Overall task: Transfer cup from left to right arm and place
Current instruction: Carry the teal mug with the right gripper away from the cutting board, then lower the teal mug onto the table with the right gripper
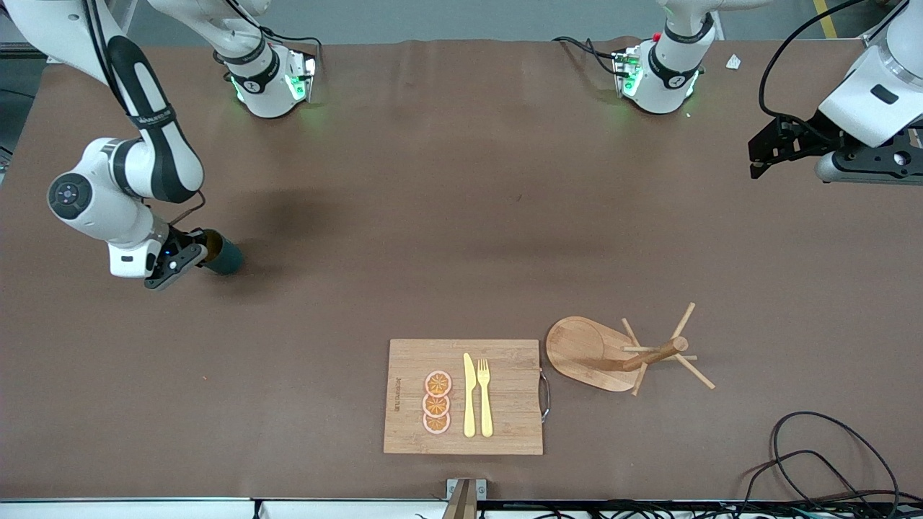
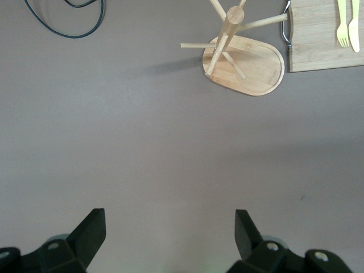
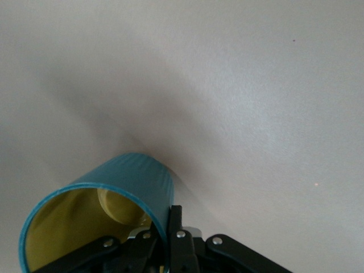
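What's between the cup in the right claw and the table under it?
Nothing visible. The right claw is shut on the cup's rim, holding it tilted over bare table at the right arm's end. The board and rack sit well away, nearer the camera.

No text is legible (the cutting board (image 1: 463, 396) bears an unreadable mark).

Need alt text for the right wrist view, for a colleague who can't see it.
The right gripper is shut on the rim of the teal cup, whose yellowish inside faces the camera. Only the bare brown table surrounds it.
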